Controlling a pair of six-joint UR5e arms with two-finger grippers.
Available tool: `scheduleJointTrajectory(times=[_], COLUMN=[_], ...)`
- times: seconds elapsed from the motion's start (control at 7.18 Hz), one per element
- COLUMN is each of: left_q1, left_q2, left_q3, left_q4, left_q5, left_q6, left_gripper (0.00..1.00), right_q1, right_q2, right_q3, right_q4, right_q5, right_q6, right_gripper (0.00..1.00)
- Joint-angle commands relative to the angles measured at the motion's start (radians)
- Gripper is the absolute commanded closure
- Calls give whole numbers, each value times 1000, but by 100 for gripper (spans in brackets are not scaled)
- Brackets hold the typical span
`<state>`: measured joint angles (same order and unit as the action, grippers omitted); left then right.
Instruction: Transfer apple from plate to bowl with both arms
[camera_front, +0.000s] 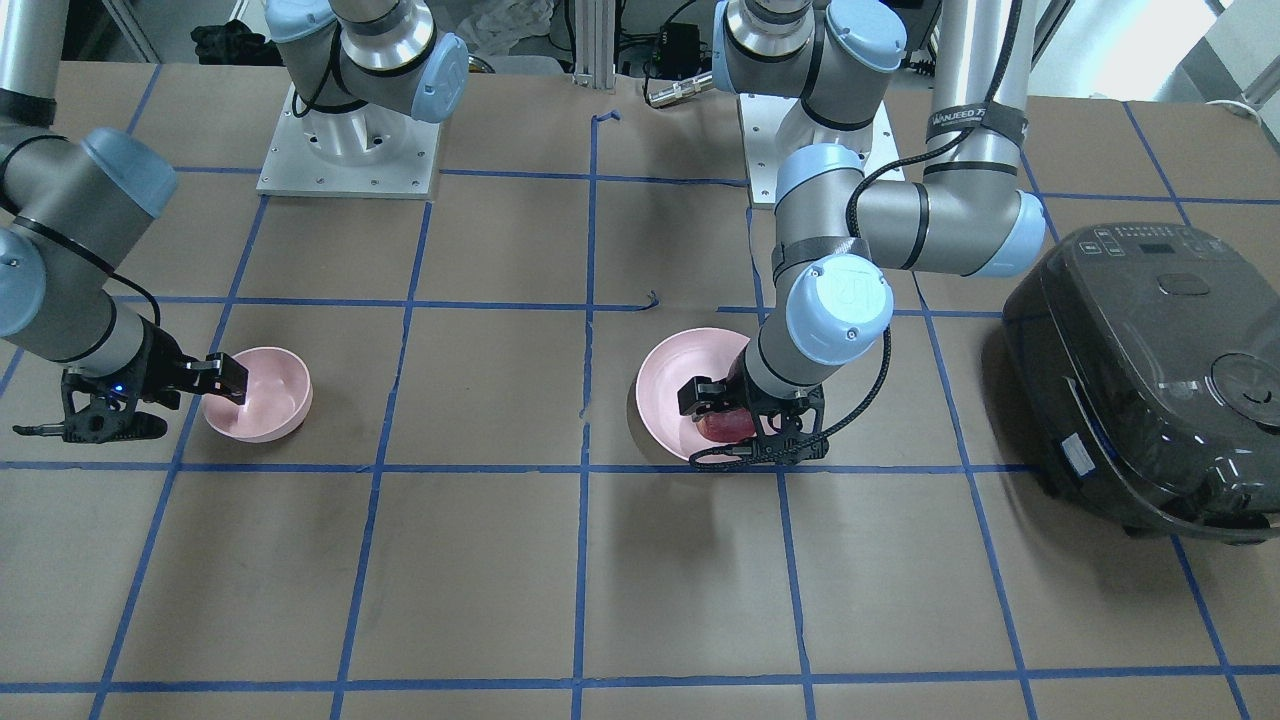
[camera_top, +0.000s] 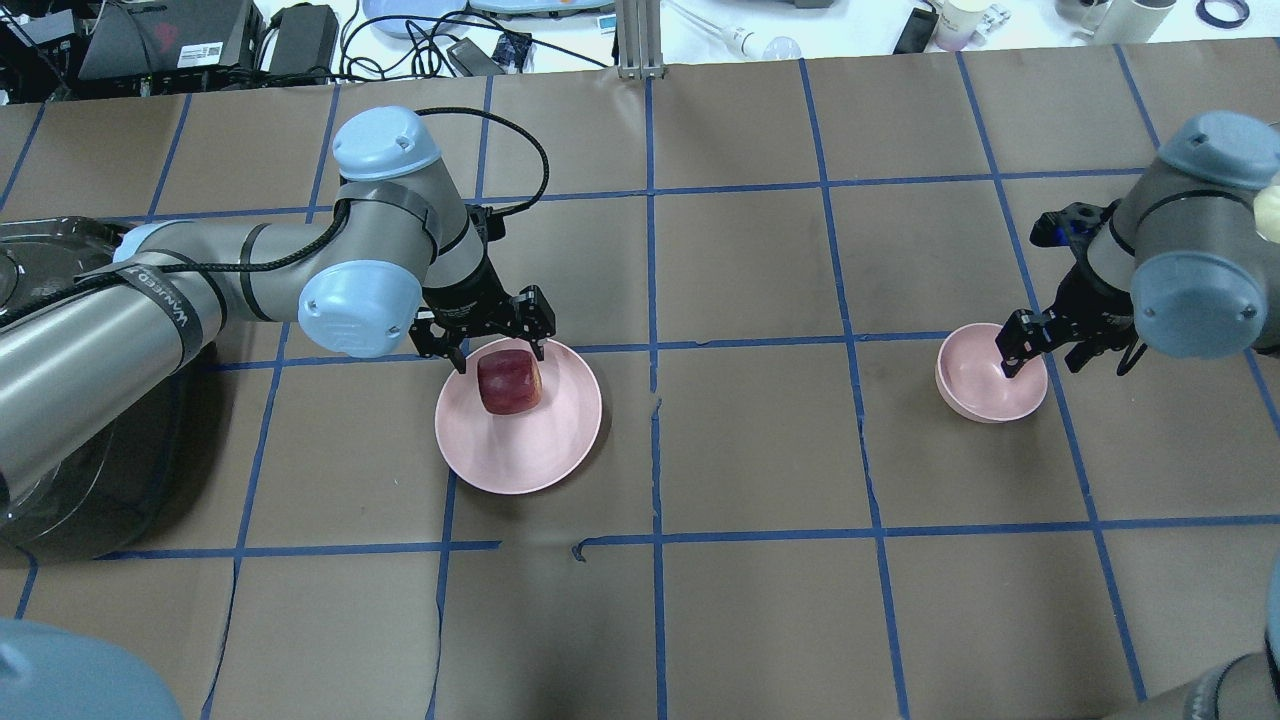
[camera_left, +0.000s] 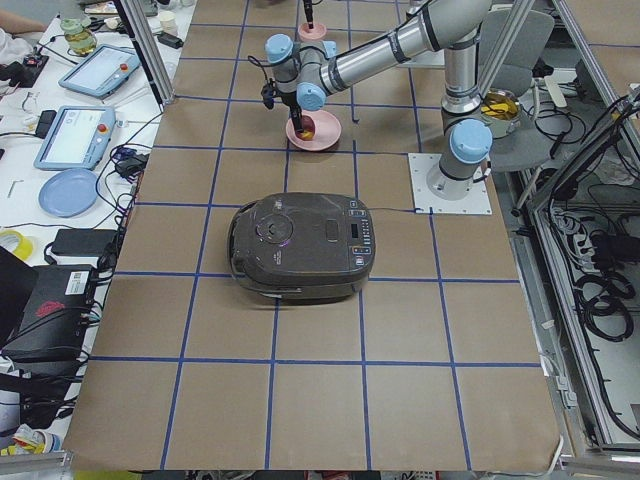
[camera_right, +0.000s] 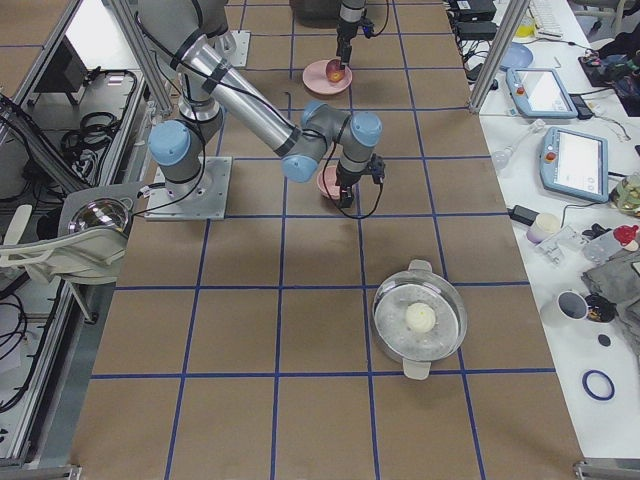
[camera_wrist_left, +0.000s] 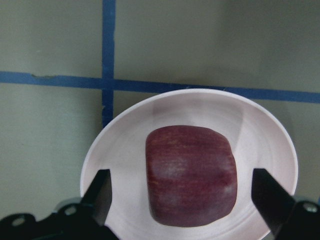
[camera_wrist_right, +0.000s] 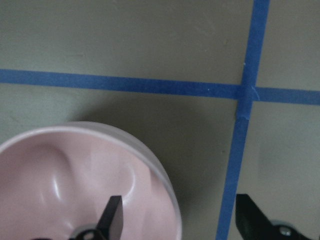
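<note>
The dark red apple (camera_top: 509, 381) lies on the pale pink plate (camera_top: 520, 450), near the plate's middle. My left gripper (camera_top: 500, 358) is open just above the plate, one finger on each side of the apple, not touching it. The left wrist view shows the apple (camera_wrist_left: 190, 175) between the two spread black fingers (camera_wrist_left: 100, 197) on the plate (camera_wrist_left: 200, 107). The pink bowl (camera_top: 975, 385) stands far to the right. My right gripper (camera_top: 1040, 362) is open and straddles the bowl's rim (camera_wrist_right: 155, 165), one finger inside, one outside.
A large black rice cooker (camera_front: 1150, 380) stands beside the left arm, near the plate. A lidded metal pot (camera_right: 420, 320) stands beyond the bowl at the table's right end. Blue tape lines grid the brown table. The two arm bases (camera_front: 350, 150) stand at the robot's edge.
</note>
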<state>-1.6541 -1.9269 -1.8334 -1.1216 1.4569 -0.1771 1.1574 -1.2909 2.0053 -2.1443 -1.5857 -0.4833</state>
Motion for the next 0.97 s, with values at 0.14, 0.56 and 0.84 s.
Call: scheduleJointTrajectory(times=[0.14, 0.56, 0.84], left_q1=[-12, -23, -23], left_q2=[-24, -38, -37], left_q3=[-4, -4, -4], left_q4=[0, 35, 48], left_q5=[-10, -9, -10], left_q6=[-5, -7, -4], left_gripper=[5, 29, 61], right_q1=[-1, 5, 117], right_q2=[2, -7, -13], right_q3=[17, 17, 17], right_q4=[-28, -19, -12], right_q5=[0, 12, 13], right_q6=[2, 14, 178], right_gripper=[100, 100, 100])
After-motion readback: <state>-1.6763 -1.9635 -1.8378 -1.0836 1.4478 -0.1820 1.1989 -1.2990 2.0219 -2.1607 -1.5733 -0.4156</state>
